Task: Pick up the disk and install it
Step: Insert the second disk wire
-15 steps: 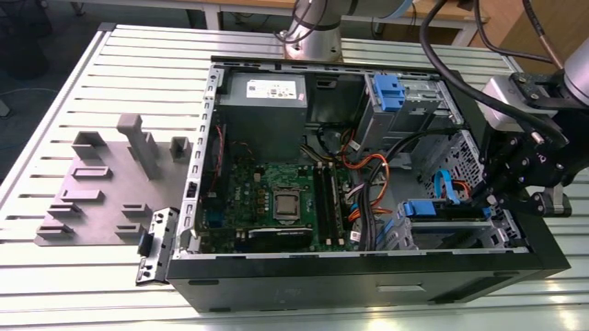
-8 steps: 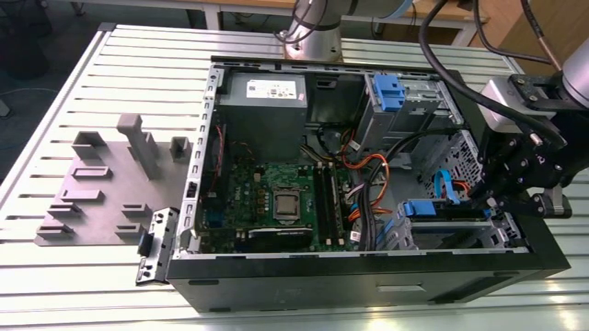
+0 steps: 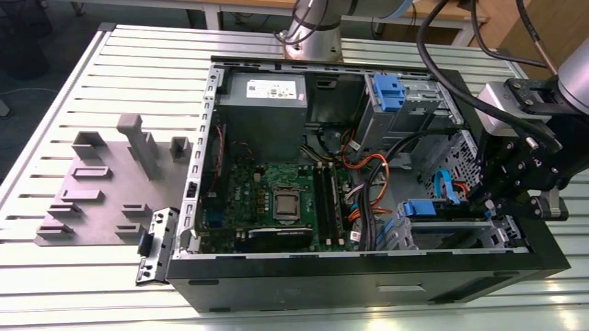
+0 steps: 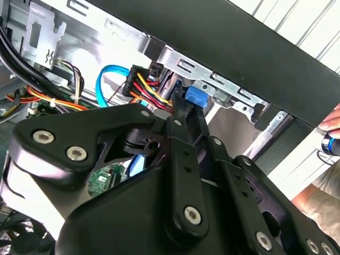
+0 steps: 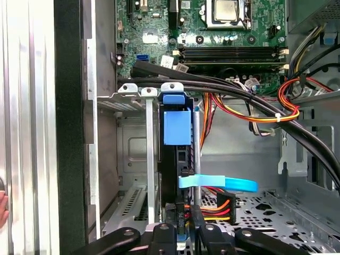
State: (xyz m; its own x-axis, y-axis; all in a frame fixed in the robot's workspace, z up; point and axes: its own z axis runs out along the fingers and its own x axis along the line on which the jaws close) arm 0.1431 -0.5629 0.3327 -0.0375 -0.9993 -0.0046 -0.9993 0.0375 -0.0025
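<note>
**Disk sitting in the drive cage with the gripper at its rear edge**

The open computer case [image 3: 368, 272] is lying on the slatted table [image 3: 55, 276], taking up the middle and the exterior view's right. Inside it, the green motherboard [image 3: 276, 196] is sitting at about 6 o'clock from the grey power-supply box [image 3: 262, 100], and a second blue-tabbed caddy [image 3: 388, 93] is resting in its cage at about 1 o'clock from the board. A grey fixture plate [image 3: 101, 186] is lying on the table at 9 o'clock from the case.

The disk [image 5: 175, 133] is standing on edge in the metal drive cage [image 5: 135, 154] at the case's 4 o'clock corner in the exterior view, its blue tab [image 3: 421, 209] facing the motherboard.

The gripper [image 5: 180, 234] is hanging over the cage, its fingers [image 5: 162, 236] standing on either side of the disk's rear edge by the cable plugs [image 5: 210, 204]; whether they are pinching it cannot be told.

A person's hand [image 4: 332, 133] is showing beyond the case wall in the second wrist view.
</note>
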